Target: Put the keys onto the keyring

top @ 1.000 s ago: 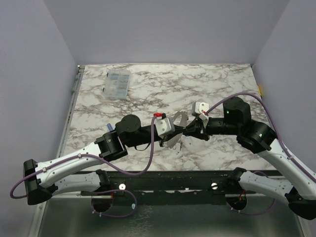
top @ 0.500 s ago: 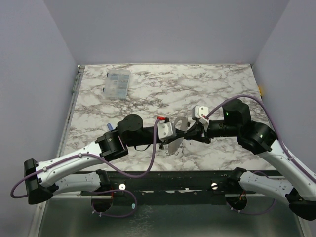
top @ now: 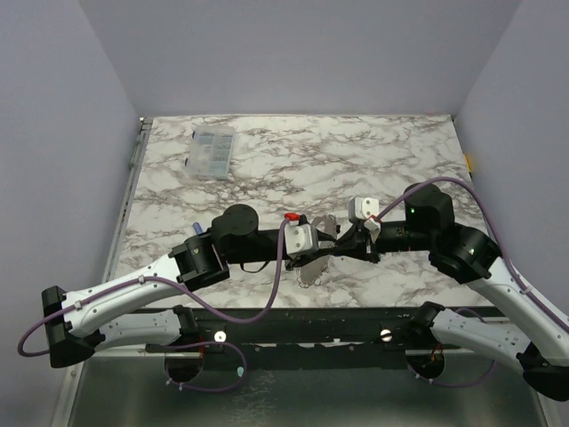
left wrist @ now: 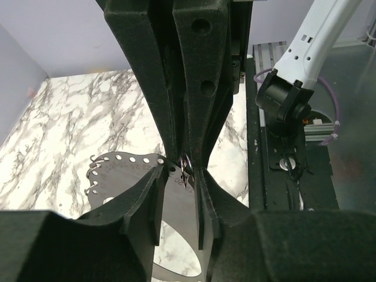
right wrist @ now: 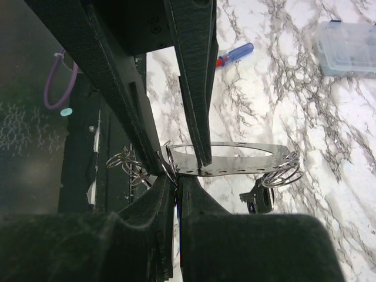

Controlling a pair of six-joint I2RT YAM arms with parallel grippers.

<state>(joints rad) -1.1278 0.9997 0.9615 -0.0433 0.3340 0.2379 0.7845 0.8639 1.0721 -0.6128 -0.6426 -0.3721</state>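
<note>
The keyring is a pale flat band with a row of holes and a large cut-out, hanging between the two grippers mid-table. Wire rings at its far end carry one dark-headed key. More wire rings hang at the near end. My right gripper is shut on a thin metal ring at the band's end. My left gripper faces it with jaws apart, the band passing between its fingers unpinched. Other keys are out of view.
A clear plastic box stands at the back left of the marble table. A red and blue screwdriver lies left of the arms. The black rail runs along the near edge, just below the grippers.
My left gripper's jaws have come apart, releasing the band. Both grippers have shifted slightly toward the near edge, and the band now hangs lower.
</note>
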